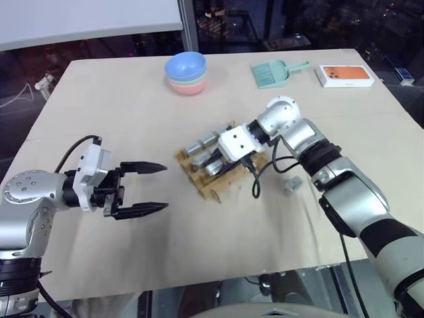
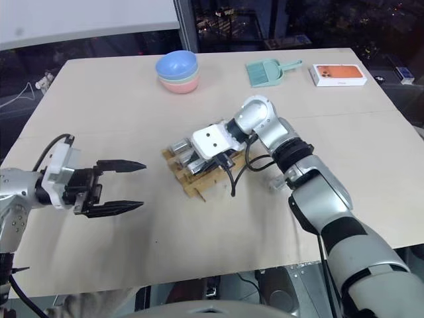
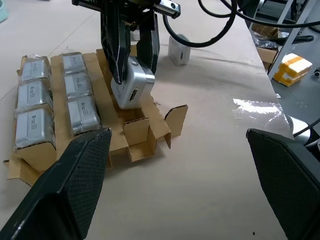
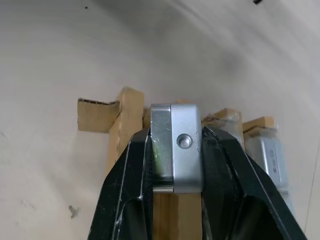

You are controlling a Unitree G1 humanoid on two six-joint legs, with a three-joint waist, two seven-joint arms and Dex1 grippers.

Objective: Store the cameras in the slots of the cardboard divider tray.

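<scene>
Six cameras (image 3: 50, 100) already sit in the cardboard divider tray (image 3: 145, 135); our right gripper (image 3: 131, 67) pinches a seventh camera (image 3: 132, 87) over it, one more (image 3: 179, 49) waits on the surface, left gripper (image 1: 151, 188) fingers wide

Pale beige matte tabletop (image 1: 119, 258), front edge near the camera. Dark glossy floor (image 1: 20, 66) around it, picking up scattered reflections. White flat panel (image 1: 86, 20) past the far-left corner, grey upright post (image 1: 187, 26) just beside it.
</scene>
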